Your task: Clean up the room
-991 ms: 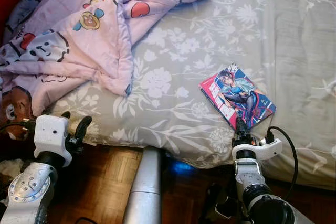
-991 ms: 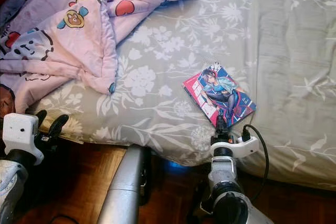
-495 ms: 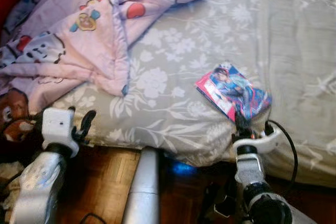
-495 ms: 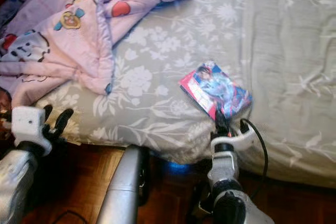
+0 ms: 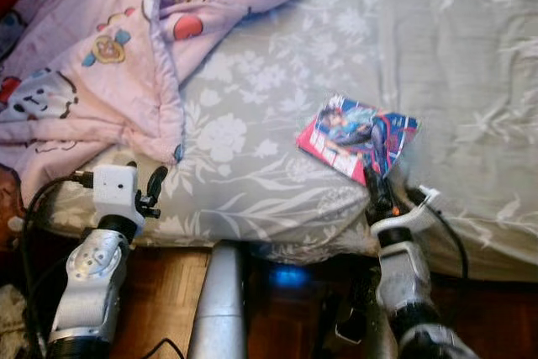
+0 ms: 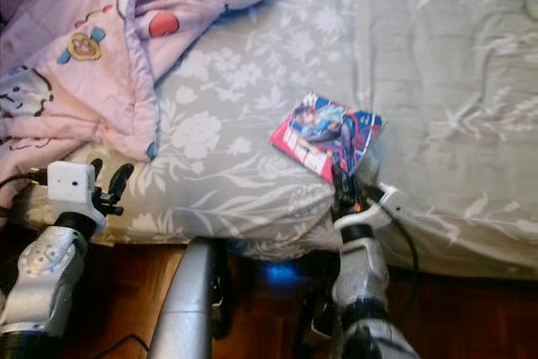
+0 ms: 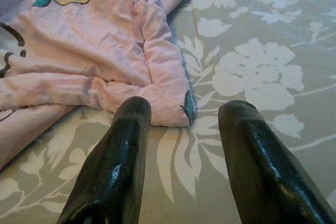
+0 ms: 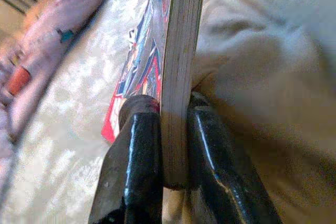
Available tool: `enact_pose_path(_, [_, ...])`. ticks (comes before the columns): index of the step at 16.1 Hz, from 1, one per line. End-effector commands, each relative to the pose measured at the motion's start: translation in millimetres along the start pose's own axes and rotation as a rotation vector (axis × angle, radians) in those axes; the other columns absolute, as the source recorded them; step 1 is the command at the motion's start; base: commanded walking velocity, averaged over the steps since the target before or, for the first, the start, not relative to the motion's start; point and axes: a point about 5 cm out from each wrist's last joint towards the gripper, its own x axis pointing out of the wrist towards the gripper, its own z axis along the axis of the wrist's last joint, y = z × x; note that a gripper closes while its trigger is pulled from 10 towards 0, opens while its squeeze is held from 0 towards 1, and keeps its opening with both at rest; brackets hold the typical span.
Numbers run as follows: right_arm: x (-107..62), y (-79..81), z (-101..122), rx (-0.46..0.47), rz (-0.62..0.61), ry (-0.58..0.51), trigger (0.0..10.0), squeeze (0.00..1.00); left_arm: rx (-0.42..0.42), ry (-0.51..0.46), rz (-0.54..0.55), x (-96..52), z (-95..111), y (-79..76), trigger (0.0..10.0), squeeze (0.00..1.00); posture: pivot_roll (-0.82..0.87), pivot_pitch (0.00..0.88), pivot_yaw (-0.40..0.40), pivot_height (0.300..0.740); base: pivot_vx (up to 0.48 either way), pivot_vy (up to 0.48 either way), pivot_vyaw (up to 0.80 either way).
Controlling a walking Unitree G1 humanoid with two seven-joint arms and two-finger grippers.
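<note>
Pinching the comic book (image 5: 357, 135) by its near edge with the right gripper (image 8: 168, 129), 2 fingers pressed on cover and back, probably to lift it off the bed (image 5: 471, 65). Hovering beside the pink blanket (image 7: 94, 61), left gripper (image 7: 184, 145) spread wide, holding nothing.

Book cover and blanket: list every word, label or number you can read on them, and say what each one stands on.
Book, held by the right gripper: white lettering on the pink strip of its cover, too blurred to read.
Pink blanket: cartoon pictures, no text legible.
Grey floral sheet: no text.
Nothing can be quoted from these pictures.
</note>
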Motion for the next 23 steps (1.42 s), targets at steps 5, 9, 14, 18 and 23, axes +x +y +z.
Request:
enact_pose_path(5, [-52.7, -38.7, -18.5, 0.029, -0.196, 0.061, 0.0, 0.0, 0.007, 0.031, 0.019, -3.9, -17.6, 1.0, 10.0, 0.0, 0.24, 0.259, 0.014, 0.606, 0.0, 0.0, 0.0])
enact_pose_path(9, [-77.3, -60.8, -31.8, 0.217, -0.454, 0.044, 10.0, 0.0, 0.015, 0.032, 0.02, -5.5, -22.7, 2.6, 10.0, 0.0, 0.25, 0.258, 0.015, 0.606, 0.0, 0.0, 0.0])
enact_pose_path(14, [-86.8, -70.6, -40.0, 0.393, -0.628, 0.02, 10.0, 1.0, 0.029, 0.032, 0.028, -8.3, -24.5, 7.9, 10.0, 0.0, 0.26, 0.253, 0.013, 0.606, 0.0, 0.0, 0.0])
enact_pose_path(18, [-86.8, -70.6, -40.0, 0.393, -0.628, 0.02, 10.0, 1.0, 0.029, 0.032, 0.028, -8.3, -24.5, 7.9, 10.0, 0.0, 0.26, 0.253, 0.013, 0.606, 0.0, 0.0, 0.0])
enact_pose_path(23, [-86.8, -70.6, -40.0, 0.393, -0.628, 0.02, 10.0, 1.0, 0.029, 0.032, 0.028, -8.3, -24.5, 7.9, 10.0, 0.0, 0.26, 0.253, 0.013, 0.606, 0.0, 0.0, 0.0])
